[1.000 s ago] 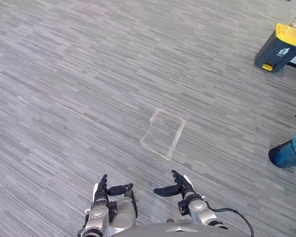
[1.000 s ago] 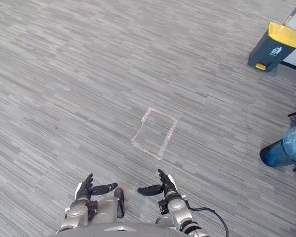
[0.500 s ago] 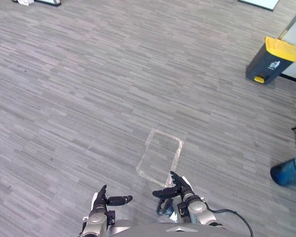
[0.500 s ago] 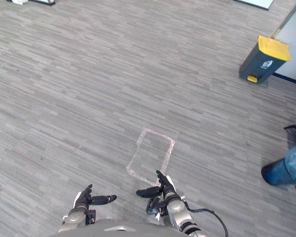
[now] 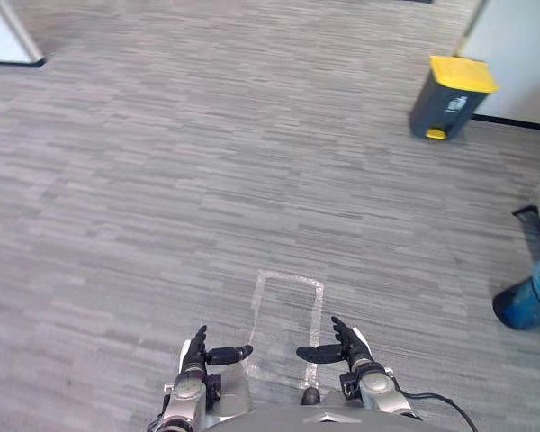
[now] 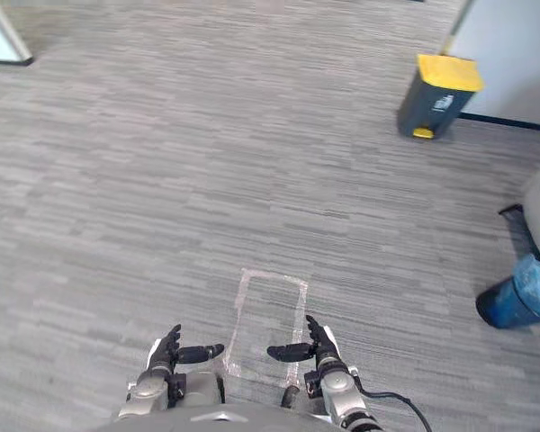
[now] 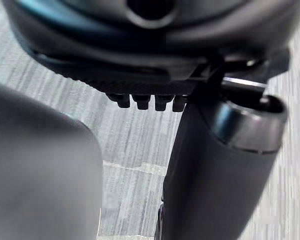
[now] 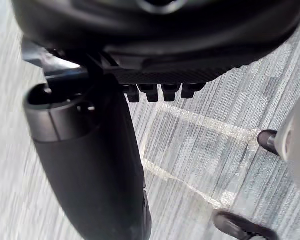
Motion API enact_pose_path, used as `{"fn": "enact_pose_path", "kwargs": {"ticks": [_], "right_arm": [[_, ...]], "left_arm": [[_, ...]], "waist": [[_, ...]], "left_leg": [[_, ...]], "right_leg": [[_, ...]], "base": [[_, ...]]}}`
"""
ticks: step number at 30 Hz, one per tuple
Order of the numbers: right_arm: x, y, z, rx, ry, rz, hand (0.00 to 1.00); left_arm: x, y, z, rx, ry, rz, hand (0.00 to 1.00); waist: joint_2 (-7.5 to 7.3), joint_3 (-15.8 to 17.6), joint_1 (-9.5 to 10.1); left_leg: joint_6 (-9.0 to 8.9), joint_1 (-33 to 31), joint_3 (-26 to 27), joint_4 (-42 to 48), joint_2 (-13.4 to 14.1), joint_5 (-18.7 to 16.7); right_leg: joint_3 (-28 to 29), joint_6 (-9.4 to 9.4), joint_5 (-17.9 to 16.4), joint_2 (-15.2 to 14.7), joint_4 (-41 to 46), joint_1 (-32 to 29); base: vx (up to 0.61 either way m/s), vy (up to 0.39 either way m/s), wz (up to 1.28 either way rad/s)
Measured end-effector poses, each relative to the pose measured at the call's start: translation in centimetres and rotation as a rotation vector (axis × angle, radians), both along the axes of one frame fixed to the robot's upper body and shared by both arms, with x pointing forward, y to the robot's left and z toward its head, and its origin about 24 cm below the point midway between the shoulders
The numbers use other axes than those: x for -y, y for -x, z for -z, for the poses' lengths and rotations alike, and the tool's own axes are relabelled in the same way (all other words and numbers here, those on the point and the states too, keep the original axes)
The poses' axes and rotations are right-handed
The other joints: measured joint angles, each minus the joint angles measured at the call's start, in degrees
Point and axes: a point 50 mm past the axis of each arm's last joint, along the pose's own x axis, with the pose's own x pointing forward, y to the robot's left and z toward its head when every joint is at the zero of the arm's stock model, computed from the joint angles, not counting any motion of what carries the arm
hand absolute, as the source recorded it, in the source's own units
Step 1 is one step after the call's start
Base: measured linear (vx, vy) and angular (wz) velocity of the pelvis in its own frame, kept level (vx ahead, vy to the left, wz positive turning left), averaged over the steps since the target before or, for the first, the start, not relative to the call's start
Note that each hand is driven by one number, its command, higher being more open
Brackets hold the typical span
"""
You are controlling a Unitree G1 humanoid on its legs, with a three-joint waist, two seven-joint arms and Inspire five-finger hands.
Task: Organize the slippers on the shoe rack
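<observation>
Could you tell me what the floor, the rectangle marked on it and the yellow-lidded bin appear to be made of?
Floor: likely carpet tile or vinyl, matt grey with fine streaks.
Rectangle: seemingly clear tape, slightly glossy, with the floor showing through.
Bin: probably hard plastic, with a smooth dark body and a yellow lid.

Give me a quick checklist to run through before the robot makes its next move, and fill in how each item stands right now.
1. Left hand free: ok, open and empty.
2. Right hand free: ok, open and empty.
3. Path ahead: ok, the carpet beyond the taped rectangle looks unobstructed.
4. Right-side clearance: not ok, a small wastebasket with a blue bag stands there.
5. Yellow-lidded bin: ok, far ahead on the right.
6. Where the slippers and shoe rack are: cannot tell.
</observation>
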Motion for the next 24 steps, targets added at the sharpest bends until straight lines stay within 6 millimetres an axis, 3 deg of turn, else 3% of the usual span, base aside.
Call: {"fn": "enact_pose_path", "kwargs": {"ticks": [1, 2, 4, 6, 8, 9, 10, 11, 12, 13, 14, 16, 18, 19, 20, 21, 24], "right_arm": [[-0.6, 0.2, 0.1, -0.01, -0.014, 0.001, 1.0], [-0.6, 0.2, 0.1, -0.011, -0.014, 0.001, 1.0], [-0.7, 0.4, 0.2, -0.021, -0.018, 0.001, 1.0], [-0.9, 0.1, 0.2, -0.016, -0.02, -0.005, 1.0], [-1.3, -0.1, 0.1, -0.011, -0.03, -0.015, 1.0], [-1.6, -0.3, 0.0, -0.009, -0.037, -0.029, 1.0], [-1.9, -0.9, -0.1, -0.002, -0.036, -0.051, 1.0], [-1.8, -1.2, -0.2, 0.007, -0.034, -0.054, 1.0], [-1.9, -1.0, -0.2, 0.003, -0.036, -0.051, 1.0], [-1.8, -1.0, -0.2, 0.001, -0.033, -0.05, 1.0], [-0.9, -1.5, -0.3, 0.011, 0.0, -0.056, 1.0], [0.2, -1.6, -0.3, 0.01, 0.026, -0.041, 1.0], [1.0, -1.2, -0.1, -0.004, 0.038, -0.014, 1.0], [1.0, -1.2, -0.1, -0.005, 0.04, -0.015, 1.0], [1.1, -0.8, 0.0, -0.014, 0.042, -0.018, 1.0], [1.4, -0.5, 0.1, -0.023, 0.046, -0.006, 1.0], [1.8, -0.3, 0.2, -0.027, 0.063, 0.006, 1.0]], "left_arm": [[-0.7, 0.2, 0.0, -0.014, -0.027, 0.024, 1.0], [-0.7, 0.2, 0.0, -0.014, -0.028, 0.026, 1.0], [-0.8, 0.2, 0.1, -0.022, -0.031, 0.033, 1.0], [-0.7, 0.5, 0.2, -0.034, -0.028, 0.03, 1.0], [-0.7, 0.7, 0.3, -0.042, -0.029, 0.027, 1.0], [-0.9, 0.9, 0.4, -0.054, -0.032, 0.024, 1.0], [-0.9, 1.4, 0.6, -0.074, -0.029, 0.022, 1.0], [-1.0, 1.4, 0.6, -0.078, -0.023, 0.022, 1.0], [-1.4, 1.5, 0.6, -0.078, -0.023, 0.018, 1.0], [-1.4, 1.3, 0.5, -0.074, -0.023, 0.019, 1.0], [-0.5, 1.2, 0.7, -0.076, 0.006, 0.025, 1.0], [0.6, 1.1, 0.8, -0.073, 0.036, 0.037, 1.0], [0.3, 0.6, 0.6, -0.066, 0.026, 0.048, 1.0], [0.3, 0.5, 0.6, -0.065, 0.027, 0.047, 1.0], [0.3, 0.4, 0.5, -0.054, 0.027, 0.038, 1.0], [0.5, 0.4, 0.4, -0.041, 0.029, 0.041, 1.0], [0.6, 0.1, 0.3, -0.028, 0.021, 0.062, 1.0]], "waist": [[-2.11, -0.81, -0.48], [-2.13, -0.82, -0.48], [-2.51, -0.95, -0.45], [-2.0, -0.65, -0.4], [-1.86, -0.56, -0.4], [-1.61, -0.49, -0.52], [-0.44, -0.19, -1.51], [-0.02, 0.05, -1.72], [-1.64, -0.03, -1.56], [-1.81, 0.1, -1.6], [0.44, 0.71, -1.83], [1.43, 0.71, -1.87], [0.88, 1.26, -1.95], [0.92, 1.38, -1.89], [1.12, 1.35, -1.34], [1.45, 1.14, -0.46], [1.32, 1.18, -0.42]], "left_leg": [[1.26, 1.54, 2.84, 0.14, -1.32, -1.78], [1.28, 1.57, 2.94, 0.16, -1.36, -1.83], [2.97, 3.56, 6.38, 0.59, -2.11, -4.04], [4.39, 7.29, 10.85, -1.32, -2.58, -5.11], [4.94, 10.23, 14.16, -3.84, -3.13, -5.03], [5.16, 12.83, 16.4, -6.06, -3.51, -4.94], [5.01, 17.32, 21.84, -11.0, -1.38, -4.46], [4.36, 17.48, 23.13, -11.65, -0.22, -4.16], [3.62, 18.02, 23.35, -11.94, -1.17, -4.34], [2.91, 18.67, 23.26, -11.97, -1.21, -4.76], [2.5, 19.1, 23.13, -11.85, 0.39, -4.88], [1.38, 19.52, 22.84, -11.24, 0.98, -4.18], [0.31, 14.16, 20.1, 3.95, 4.07, -4.39], [-0.03, 13.1, 19.62, 6.69, 4.84, -4.17], [-1.64, 8.61, 18.25, 17.85, 7.74, -3.96], [-1.55, 6.49, 17.49, 21.17, 8.31, -5.85], [-1.24, 3.46, 14.16, 11.8, 5.39, -7.61]], "right_leg": [[2.68, 1.58, -0.95, -2.35, 1.0, -0.4], [2.75, 1.61, -0.98, -2.43, 1.02, -0.41], [4.69, 2.68, -1.62, -4.35, 3.92, -1.09], [2.82, 2.92, -1.49, -6.69, 11.59, -4.21], [-2.25, 3.22, -1.14, -9.51, 17.48, -6.6], [-7.38, 2.77, -0.77, -11.7, 20.46, -7.6], [-19.25, 0.26, -4.0, -12.17, 20.64, -10.07], [-21.4, -0.08, -3.63, -10.56, 17.32, -12.02], [-21.0, -3.59, 3.56, -9.49, 10.45, -12.63], [-21.03, -3.6, 2.23, -9.39, 10.58, -11.97], [-20.8, -4.08, 2.28, -7.58, 10.17, -11.34], [-20.33, -3.87, 0.91, -6.48, 10.14, -11.33], [-19.87, -3.1, -0.17, -5.0, 6.43, -7.88], [-19.79, -3.11, 0.07, -4.59, 5.37, -7.03], [-19.05, -3.2, 1.05, -2.53, 1.94, -4.21], [-17.11, -3.26, 1.35, -1.45, 0.11, -2.36], [-12.58, -2.99, 1.5, -0.85, -0.88, -1.43]], "base": [[0.26, 0.254, -0.85], [0.24, 0.26, -0.78], [0.17, 0.242, -0.63], [0.12, 0.246, -0.87], [0.09, 0.182, -0.85], [0.27, 0.096, -1.54], [0.32, 0.028, -1.62], [0.36, -0.101, -1.46], [0.19, -0.129, -0.53], [0.22, -0.171, -0.46], [0.14, -0.103, -0.29], [0.19, -0.161, -0.23], [0.2, -0.214, -0.06], [0.11, -0.115, -0.19], [0.13, -0.049, -0.58], [0.13, -0.019, -0.78], [0.18, 0.07, -1.02]]}}
